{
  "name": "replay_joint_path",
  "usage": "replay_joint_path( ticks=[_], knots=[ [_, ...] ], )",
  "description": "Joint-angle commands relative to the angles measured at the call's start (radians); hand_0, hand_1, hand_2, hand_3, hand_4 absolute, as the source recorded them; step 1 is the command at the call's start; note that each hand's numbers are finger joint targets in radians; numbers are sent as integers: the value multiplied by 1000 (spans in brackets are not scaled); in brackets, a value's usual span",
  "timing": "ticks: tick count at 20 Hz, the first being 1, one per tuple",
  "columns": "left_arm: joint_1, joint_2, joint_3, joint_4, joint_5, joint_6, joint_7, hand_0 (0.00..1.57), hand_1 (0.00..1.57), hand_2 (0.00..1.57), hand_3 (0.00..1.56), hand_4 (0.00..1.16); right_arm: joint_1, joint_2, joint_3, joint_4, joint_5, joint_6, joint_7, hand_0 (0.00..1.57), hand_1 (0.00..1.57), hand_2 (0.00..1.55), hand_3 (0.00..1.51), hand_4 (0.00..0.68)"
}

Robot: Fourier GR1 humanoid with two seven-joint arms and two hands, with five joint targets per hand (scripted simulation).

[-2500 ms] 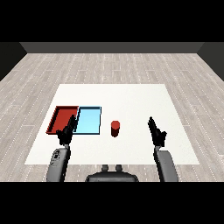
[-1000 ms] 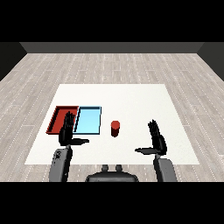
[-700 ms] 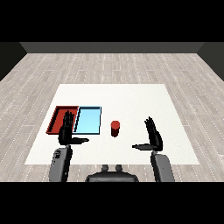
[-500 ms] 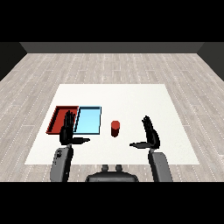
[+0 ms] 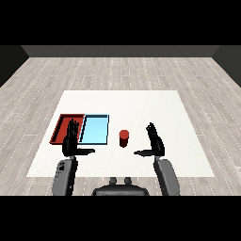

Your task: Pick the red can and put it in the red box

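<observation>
A pale plank floor is running out to a dark wall behind the white worktop (image 5: 141,101). In the head view, the red can (image 5: 124,138) is standing upright on the worktop, just right of the light blue tray (image 5: 94,129) and apart from it, while the red tray (image 5: 61,128) is lying against that tray's left side. The right hand (image 5: 155,142) is hovering near the can (not touching it), fingers straight, thumb out, holding nothing. The left hand (image 5: 71,142) is hanging over the trays' near edges, likewise spread and empty.
</observation>
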Motion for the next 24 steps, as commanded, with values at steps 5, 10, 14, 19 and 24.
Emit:
replay_joint_path(
  ticks=[5, 10, 14, 19, 24],
  knots=[
    [6, 1, 12, 37, -3, -4, -38, 0, 0, 0, 0, 0, -110, 3, 6, 194, -87, -44, -50, 0, 0, 0, 0, 0],
    [-39, 12, 22, 15, 8, 8, 24, 0, 0, 0, 0, 0, -150, 3, 94, 256, -123, -107, -92, 0, 0, 0, 0, 0],
    [37, -6, 0, -8, -2, 0, -26, 0, 0, 0, 0, 0, -148, 3, 205, 379, -197, -176, -230, 0, 0, 0, 0, 0],
    [-19, 3, 8, -35, 21, 3, 45, 0, 0, 0, 0, 0, -215, 3, 230, 393, -258, -213, -179, 0, 0, 0, 0, 0],
    [76, -11, -25, -94, 7, -11, 35, 0, 0, 0, 0, 0, -211, 3, 254, 432, -296, -200, -227, 0, 0, 0, 0, 0]
  ],
)
